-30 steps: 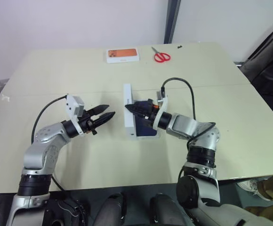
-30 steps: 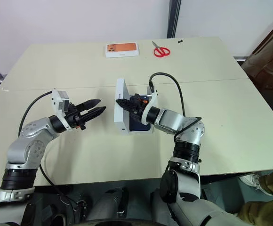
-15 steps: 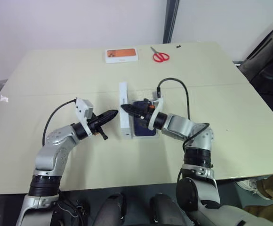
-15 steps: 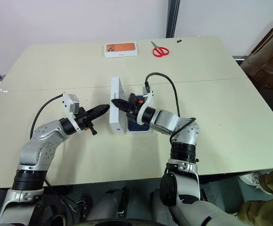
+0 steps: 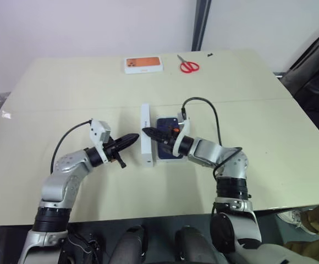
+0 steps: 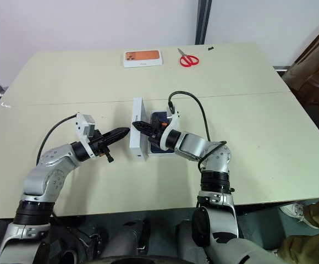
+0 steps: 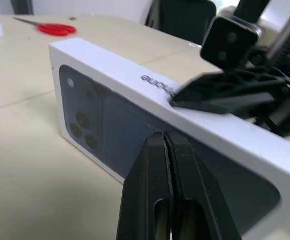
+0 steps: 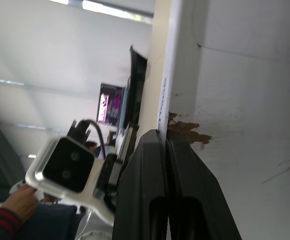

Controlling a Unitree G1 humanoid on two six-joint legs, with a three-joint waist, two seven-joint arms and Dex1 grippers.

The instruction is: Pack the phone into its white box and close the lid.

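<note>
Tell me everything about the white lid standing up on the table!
The lid is a shallow white cardboard cover, standing on its long edge in the middle of the table, beside the phone. Its outer face shows a dark blue phone picture with camera lenses, and grey lettering runs along its rim. The right tool, shut, touches its top edge; the left tool, shut, points at its printed face.

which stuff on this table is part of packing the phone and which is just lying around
Part of the job:
- the lid, standing on edge
- the phone, dark blue, lying in the white box
- left gripper and right gripper, on either side of the lid

Lying about:
- red scissors
- white box with the orange picture
</note>
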